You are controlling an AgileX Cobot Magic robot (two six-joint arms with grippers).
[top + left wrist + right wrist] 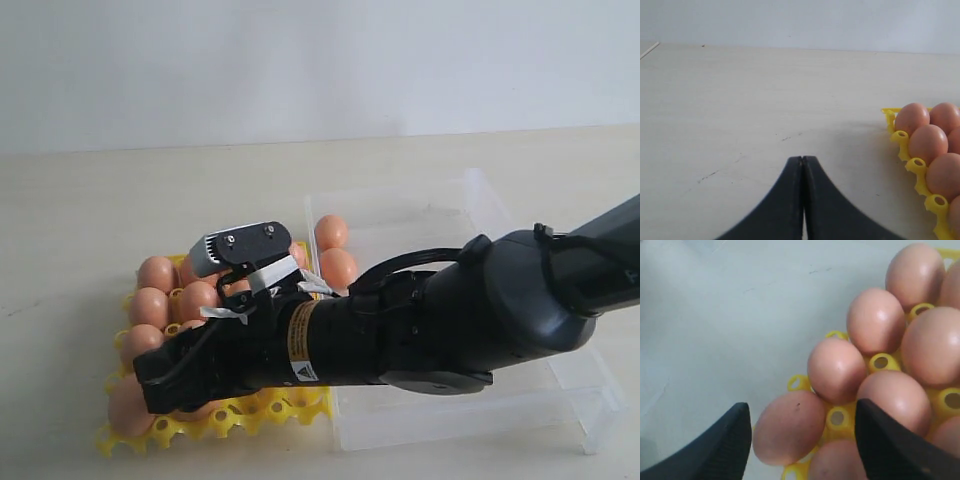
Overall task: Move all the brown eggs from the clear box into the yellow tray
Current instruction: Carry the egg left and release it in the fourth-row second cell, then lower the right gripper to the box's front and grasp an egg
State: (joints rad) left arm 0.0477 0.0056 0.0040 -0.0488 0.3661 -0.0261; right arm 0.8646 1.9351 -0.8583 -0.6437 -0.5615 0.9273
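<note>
The yellow tray (215, 420) lies on the left of the table, with several brown eggs (157, 273) in its cups. Two brown eggs (331, 232) remain in the far left corner of the clear box (500, 400). My right arm reaches across the tray, and its gripper (150, 385) hangs low over the near left corner. In the right wrist view that gripper (801, 407) is open, its fingers (735, 435) apart on both sides of an egg (790, 427) lying in a corner cup of the tray (880, 362). My left gripper (802, 159) is shut and empty.
The left gripper hovers over bare tabletop, with the tray's edge (904, 137) and its eggs (927, 142) off to one side. The right arm's black body hides the middle of the tray and part of the box. A plain wall stands behind the table.
</note>
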